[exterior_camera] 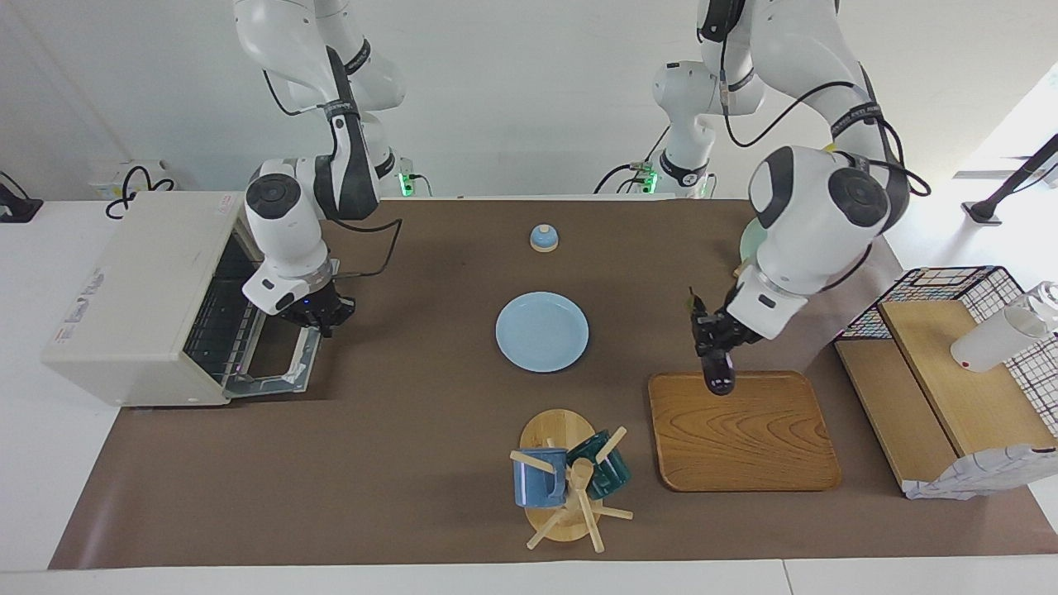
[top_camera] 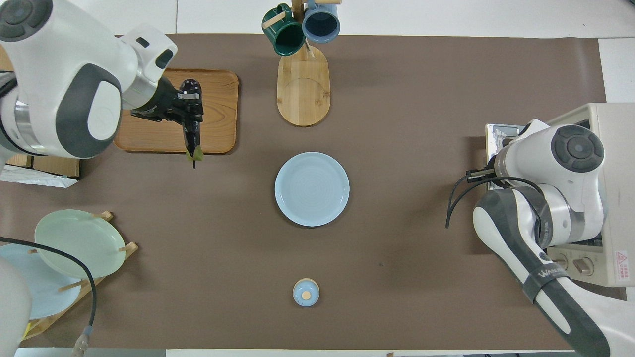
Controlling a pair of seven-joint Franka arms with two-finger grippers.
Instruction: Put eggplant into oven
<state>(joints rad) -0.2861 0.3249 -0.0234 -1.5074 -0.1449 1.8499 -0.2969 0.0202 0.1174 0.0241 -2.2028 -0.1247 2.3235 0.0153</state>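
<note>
L gripper (exterior_camera: 716,345) clamped on eggplant (exterior_camera: 719,372) over tray (exterior_camera: 744,434) | R gripper (exterior_camera: 318,312) at oven (exterior_camera: 136,297) door, jaws unclear

Right gripper (exterior_camera: 318,318) fingers hidden under its wrist in overhead view, state unclear. Oven (top_camera: 612,198) cut by frame edge overhead. Mug rack (top_camera: 302,29) top cropped. Eggplant (exterior_camera: 717,368) middle covered by left gripper (exterior_camera: 712,335).

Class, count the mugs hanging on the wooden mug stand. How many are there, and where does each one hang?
2. The blue mug hangs on the wooden mug stand on the side toward the right arm's end of the table; the dark green mug hangs beside it, toward the left arm's end. None seem hidden.
</note>
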